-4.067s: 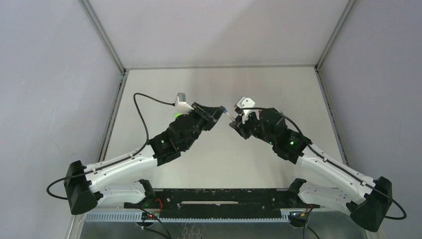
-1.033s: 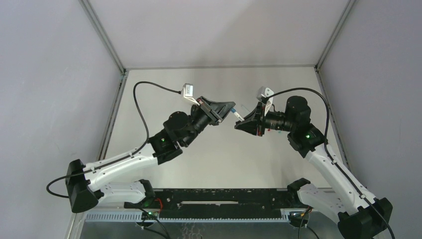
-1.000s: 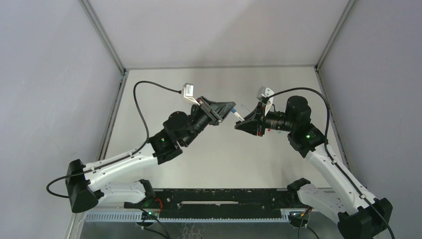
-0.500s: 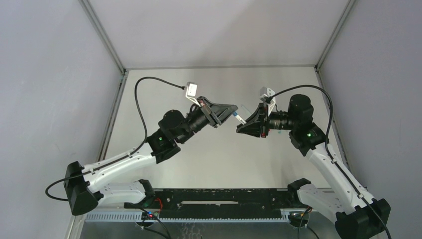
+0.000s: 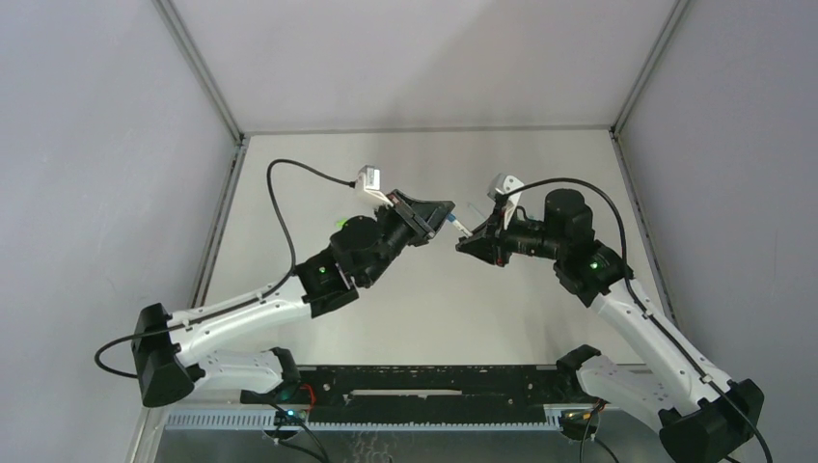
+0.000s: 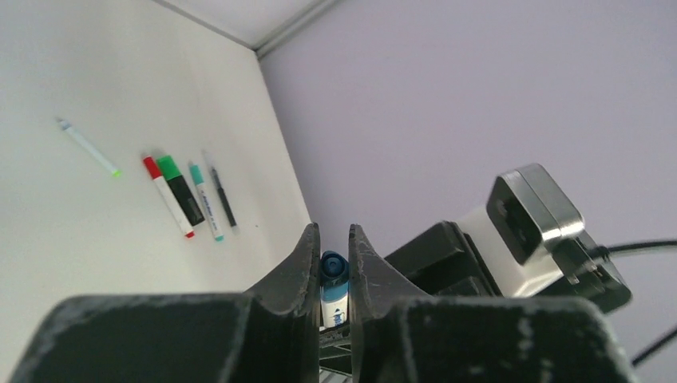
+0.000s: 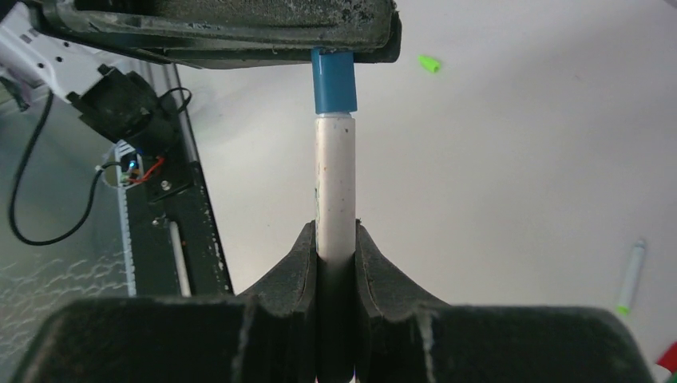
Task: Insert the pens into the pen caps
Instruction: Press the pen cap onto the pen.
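Pinching the pen [image 7: 335, 191] low on its white barrel, the right jaws are standing nearly shut around it. The left jaws are gripping the blue cap [image 7: 333, 81] by its sides, just as narrowly. Both are hanging in the air above the middle of the surface [image 5: 424, 309], with pen and cap lining up end to end. The cap is sitting against the barrel's tip, though I cannot tell whether it is fully home.

The pen is looking light, stiff and smooth, so it is likely to slip along the pads if pushed hard. Holding the barrel closer to the tip would be limiting any skewing. The cap is tiny and best squeezed across its sides, with the push going straight along the axis.

Four more pens [image 6: 192, 195] are lying side by side near the right edge, and a green cap [image 7: 429, 63] is lying loose towards the left edge.
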`<state>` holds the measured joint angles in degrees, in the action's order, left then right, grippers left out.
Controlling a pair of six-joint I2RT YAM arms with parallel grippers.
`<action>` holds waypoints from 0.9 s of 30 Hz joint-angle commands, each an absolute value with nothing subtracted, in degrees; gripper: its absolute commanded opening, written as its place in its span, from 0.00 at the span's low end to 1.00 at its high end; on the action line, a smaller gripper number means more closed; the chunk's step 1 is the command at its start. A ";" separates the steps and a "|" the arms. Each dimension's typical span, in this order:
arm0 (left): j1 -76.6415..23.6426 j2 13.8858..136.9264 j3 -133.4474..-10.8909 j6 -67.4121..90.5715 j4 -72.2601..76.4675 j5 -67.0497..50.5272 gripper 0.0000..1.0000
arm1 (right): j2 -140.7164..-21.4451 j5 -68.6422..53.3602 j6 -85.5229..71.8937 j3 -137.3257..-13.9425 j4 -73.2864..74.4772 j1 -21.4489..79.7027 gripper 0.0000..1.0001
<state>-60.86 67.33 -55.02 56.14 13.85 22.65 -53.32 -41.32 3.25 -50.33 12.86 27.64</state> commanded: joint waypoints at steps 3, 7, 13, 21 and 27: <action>-67.88 70.71 -61.89 58.89 2.38 24.42 0.00 | -52.56 -30.02 6.17 -54.25 9.86 28.90 0.00; -69.55 74.07 -64.38 58.79 -1.15 21.97 0.00 | -52.29 -29.57 6.15 -54.57 10.21 28.92 0.00; -71.63 76.08 -63.27 54.25 1.53 12.03 0.00 | -51.53 -41.66 0.53 -54.56 7.95 24.50 0.00; -74.58 76.79 -61.55 55.86 -3.27 7.43 0.00 | -51.64 -35.21 1.02 -54.61 7.15 24.46 0.00; -76.55 84.93 -66.65 53.30 -6.03 3.46 0.00 | -53.67 -45.22 -3.21 -54.14 0.83 24.03 0.00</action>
